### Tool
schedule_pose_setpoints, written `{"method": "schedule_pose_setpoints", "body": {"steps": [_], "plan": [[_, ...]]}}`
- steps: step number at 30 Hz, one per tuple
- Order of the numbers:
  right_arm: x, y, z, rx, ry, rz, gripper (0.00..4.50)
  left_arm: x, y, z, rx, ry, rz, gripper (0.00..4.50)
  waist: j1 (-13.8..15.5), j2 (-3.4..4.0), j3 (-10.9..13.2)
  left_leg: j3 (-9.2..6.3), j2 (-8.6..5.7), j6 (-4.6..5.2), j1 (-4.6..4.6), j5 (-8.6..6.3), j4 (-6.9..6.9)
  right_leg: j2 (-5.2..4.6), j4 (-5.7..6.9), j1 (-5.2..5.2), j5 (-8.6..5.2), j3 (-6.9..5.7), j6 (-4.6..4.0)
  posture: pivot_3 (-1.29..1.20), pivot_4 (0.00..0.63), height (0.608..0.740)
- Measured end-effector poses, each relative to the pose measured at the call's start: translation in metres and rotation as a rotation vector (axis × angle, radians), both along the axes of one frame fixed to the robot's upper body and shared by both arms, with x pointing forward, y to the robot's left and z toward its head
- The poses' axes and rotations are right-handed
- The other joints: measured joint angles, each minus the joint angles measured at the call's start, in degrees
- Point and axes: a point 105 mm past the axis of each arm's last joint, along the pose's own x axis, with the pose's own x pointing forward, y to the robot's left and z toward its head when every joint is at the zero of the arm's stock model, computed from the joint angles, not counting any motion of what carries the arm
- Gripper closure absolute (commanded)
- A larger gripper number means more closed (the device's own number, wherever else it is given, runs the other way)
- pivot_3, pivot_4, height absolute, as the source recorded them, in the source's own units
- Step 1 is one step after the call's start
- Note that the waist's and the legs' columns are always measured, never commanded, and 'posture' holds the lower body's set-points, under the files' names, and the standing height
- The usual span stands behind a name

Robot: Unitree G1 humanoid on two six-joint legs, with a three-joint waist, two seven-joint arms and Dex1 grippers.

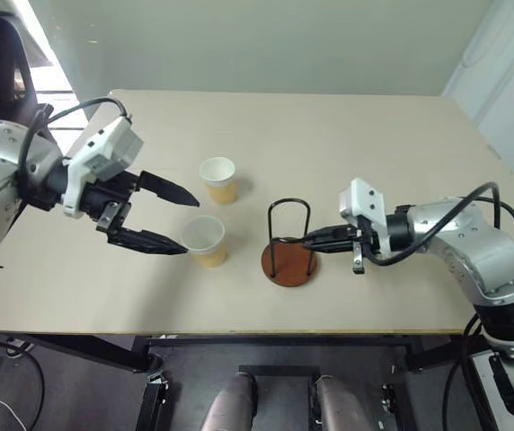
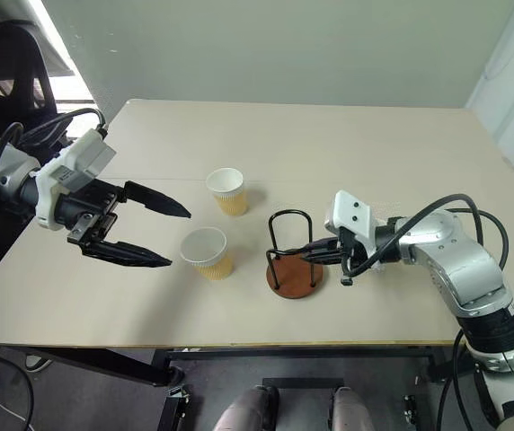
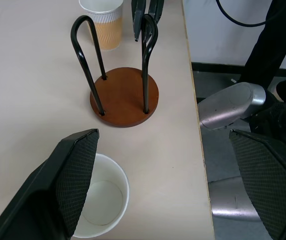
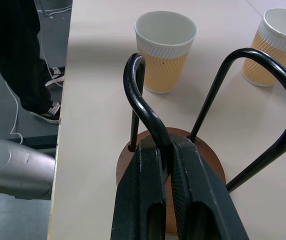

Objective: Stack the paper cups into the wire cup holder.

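Your left gripper (image 1: 178,220), jaws spread wide, sits just beside the nearer paper cup (image 1: 206,241), which stands upright straight ahead of it. Your right gripper (image 1: 309,240) is clamped on a loop of the wire cup holder (image 1: 290,244), right of that cup. You can count three cups; the farther cup (image 1: 218,180) stands behind the nearer one.

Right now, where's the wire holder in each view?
Left eye: holder right of centre, right gripper shut on its near loop.
Right eye: holder just right of centre, same grip.
Left wrist: holder upper middle, beyond the open left gripper.
Right wrist: holder centre, one loop clamped between the fingers.
Shared landmark: the near cup beside the holder, on its left.
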Motion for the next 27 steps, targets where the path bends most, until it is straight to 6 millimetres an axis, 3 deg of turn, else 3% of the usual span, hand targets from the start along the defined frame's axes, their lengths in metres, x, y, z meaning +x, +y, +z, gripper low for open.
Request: {"method": "schedule_pose_setpoints", "body": {"steps": [11,12,14,20,27], "plan": [[-0.001,-0.011,-0.012,-0.049,-0.004,0.003,4.48,0.0,0.0,0.0,-0.001,0.0,-0.001,0.0,-0.07,0.0,0.0,0.0,0.01,-0.01,0.03,0.0,0.0,0.0,0.08,0.0,0.0,0.01,0.0,0.0,0.15,0.74],[-0.001,-0.011,-0.013,-0.053,-0.008,0.004,3.93,0.0,0.0,0.0,-0.001,0.0,-0.001,0.0,-0.07,0.0,0.0,0.0,0.01,-0.01,0.04,0.0,0.0,0.0,0.08,0.0,0.0,0.0,0.0,0.0,0.15,0.74],[-0.001,-0.013,-0.016,-0.066,-0.001,0.0,3.43,0.0,-0.001,0.0,-0.002,0.001,-0.003,0.0,-0.08,0.0,0.0,0.0,0.01,-0.02,0.03,0.01,0.0,0.0,0.09,0.01,0.0,0.0,0.0,0.0,0.15,0.74],[0.0,-0.016,-0.021,-0.088,0.01,-0.008,1.26,0.0,-0.003,-0.001,-0.007,0.004,-0.01,0.0,-0.07,-0.01,0.0,0.0,0.01,-0.02,0.03,0.01,0.0,-0.01,0.09,0.01,0.0,0.01,0.0,0.0,0.15,0.74],[0.001,-0.022,-0.014,-0.081,0.005,-0.016,1.26,0.0,-0.011,-0.001,-0.023,0.018,-0.035,0.0,-0.03,-0.01,0.0,0.01,0.0,-0.01,0.02,0.02,0.01,-0.01,0.08,0.01,0.0,0.01,0.0,0.0,0.15,0.74]]}}
